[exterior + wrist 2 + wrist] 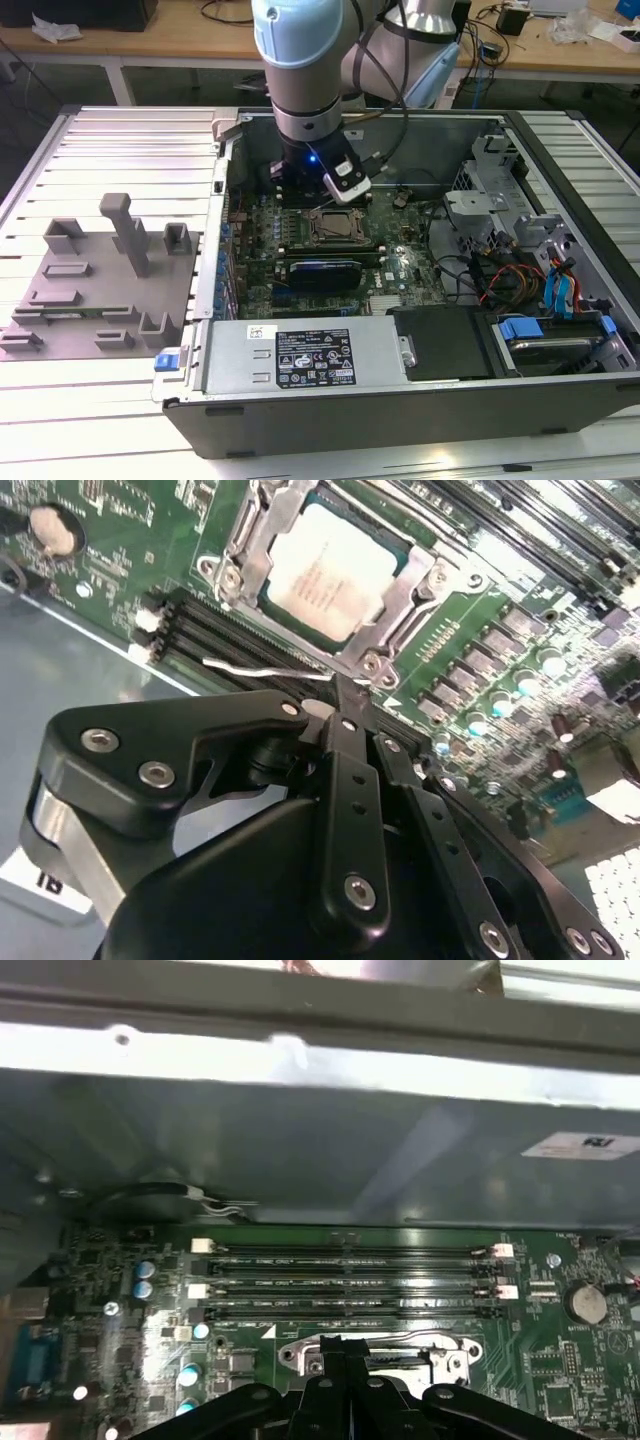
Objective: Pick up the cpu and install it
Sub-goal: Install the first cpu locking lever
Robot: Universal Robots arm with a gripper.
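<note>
A silver-grey cylindrical robot arm (pixel 300 70) with pale blue joint caps is seen in the exterior view. Black cables (pixel 404 95) are draped beside it, and a small blue light (pixel 313 157) is lit at the wrist. In the second wrist view, a matte black linkage gripper (pixel 343 695) is studded with round silver screws (pixel 360 890).

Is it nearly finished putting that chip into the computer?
Nearly, it seems. Done: the cpu lies inside the socket frame, silvery top showing. In hand: nothing; the gripper is shut and empty, its tips at the socket's edge by the wire lever. Left: I cannot tell whether that lever is latched, so locking may remain.
</note>
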